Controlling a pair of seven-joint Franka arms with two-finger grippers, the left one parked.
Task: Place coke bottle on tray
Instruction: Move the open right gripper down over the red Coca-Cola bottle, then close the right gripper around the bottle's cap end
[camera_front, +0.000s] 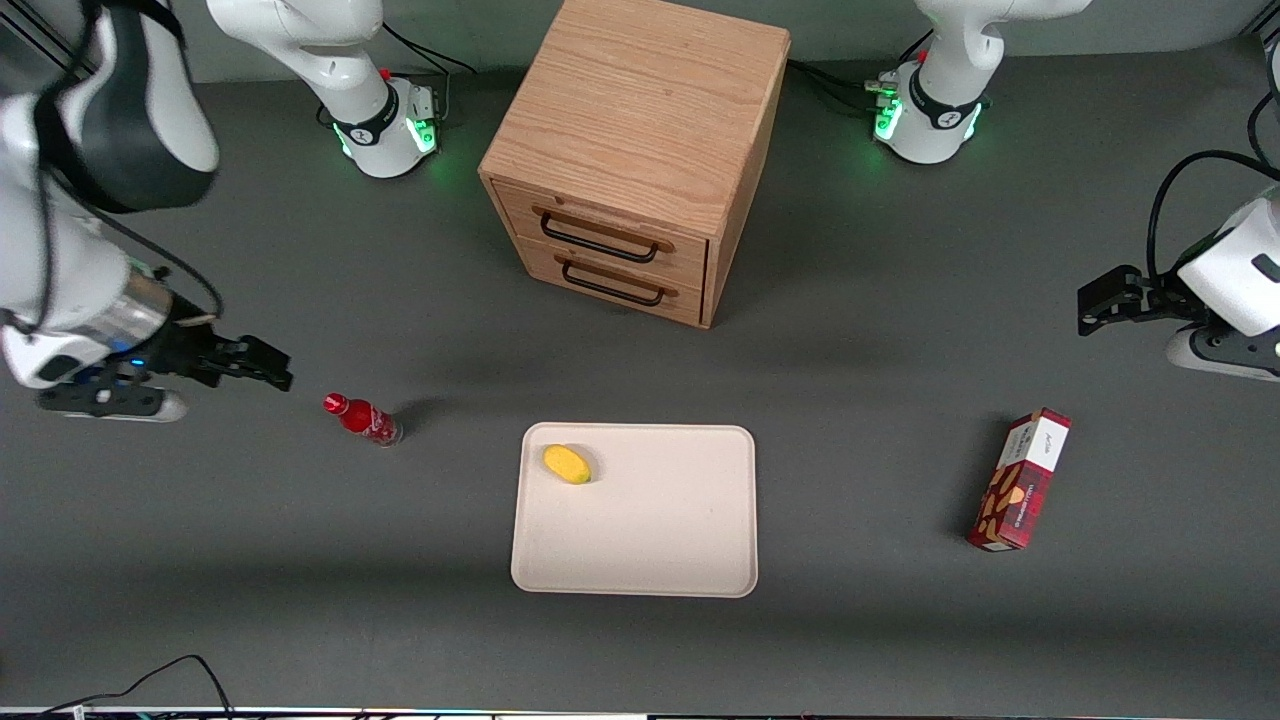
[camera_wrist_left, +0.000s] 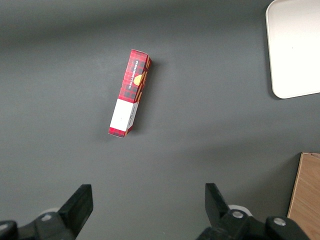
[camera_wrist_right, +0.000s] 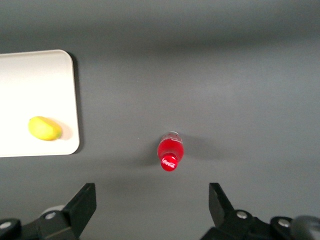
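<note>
coke bottle (camera_front: 362, 418) stands upright on the table, beside the tray (camera_front: 640, 560) toward the working arm's end, not touching it. risk: it's small and top-heavy looking, so a finger clipping the cap on approach would likely tip or roll it; a low-quality pinch could also slip. mango-like yellow fruit (camera_front: 566, 463) sits on the tray (avoid dropping onto it). gripper (camera_front: 262, 368) hovers near the bottle, fingers spread wide, holding and touching nothing.
</note>
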